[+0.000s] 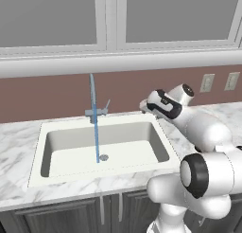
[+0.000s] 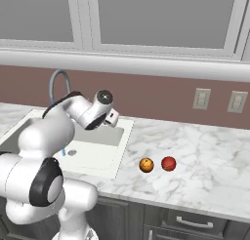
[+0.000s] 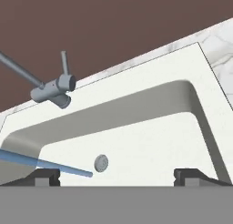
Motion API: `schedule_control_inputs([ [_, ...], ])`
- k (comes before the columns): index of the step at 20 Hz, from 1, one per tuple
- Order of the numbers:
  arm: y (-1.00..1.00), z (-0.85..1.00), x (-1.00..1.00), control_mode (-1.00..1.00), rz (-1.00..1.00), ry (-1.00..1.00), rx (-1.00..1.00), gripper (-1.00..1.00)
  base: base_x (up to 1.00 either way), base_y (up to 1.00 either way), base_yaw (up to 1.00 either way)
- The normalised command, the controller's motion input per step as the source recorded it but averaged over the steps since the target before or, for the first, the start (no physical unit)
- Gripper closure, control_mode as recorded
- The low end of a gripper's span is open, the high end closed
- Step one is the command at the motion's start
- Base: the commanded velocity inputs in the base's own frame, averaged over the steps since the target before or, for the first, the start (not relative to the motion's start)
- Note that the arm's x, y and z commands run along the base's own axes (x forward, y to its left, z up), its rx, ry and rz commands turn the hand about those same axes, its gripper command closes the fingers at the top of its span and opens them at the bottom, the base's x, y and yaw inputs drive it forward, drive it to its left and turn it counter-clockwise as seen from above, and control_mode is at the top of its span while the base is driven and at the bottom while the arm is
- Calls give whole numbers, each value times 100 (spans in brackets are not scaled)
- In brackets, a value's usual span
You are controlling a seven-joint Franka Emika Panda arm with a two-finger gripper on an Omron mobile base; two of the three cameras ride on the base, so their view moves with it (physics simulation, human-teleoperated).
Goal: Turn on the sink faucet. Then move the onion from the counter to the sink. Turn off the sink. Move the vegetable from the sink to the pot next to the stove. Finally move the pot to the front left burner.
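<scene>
White marble counter (image 2: 205, 151) set with cream sink (image 1: 52, 132), water stream (image 1: 96, 137) seen falling from gooseneck faucet (image 1: 92, 97) beside drain (image 1: 104, 157), red onion (image 2: 168, 163) and orange ball (image 2: 146, 165) placed on counter, gripper (image 3: 116, 175) held with jaws apart over basin.

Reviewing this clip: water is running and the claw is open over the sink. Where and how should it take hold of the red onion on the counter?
Grip the onion across its widest middle, coming straight down from above. It is a smooth ball resting on the flat counter, so no side offers a handle. The orange ball sits close on its sink side, so set the fingers front and back, not through that narrow gap.
</scene>
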Motion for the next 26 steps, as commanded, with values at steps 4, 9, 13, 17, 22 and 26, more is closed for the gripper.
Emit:
schedule_control_inputs([
  [4,-26,55,-13,-100,-3,19,-7,-100,0,0,0],
  [9,-29,41,-14,-100,-4,23,-6,-100,0,0,0],
  [13,-29,-3,-33,-100,-3,12,-4,-100,0,0,0],
  [17,-37,-38,-74,-100,-6,0,0,-100,0,0,0],
  [22,-40,-25,-49,-100,-10,1,0,-100,0,0,0],
  [26,-52,-17,-26,-100,-8,4,-2,-100,0,0,0],
])
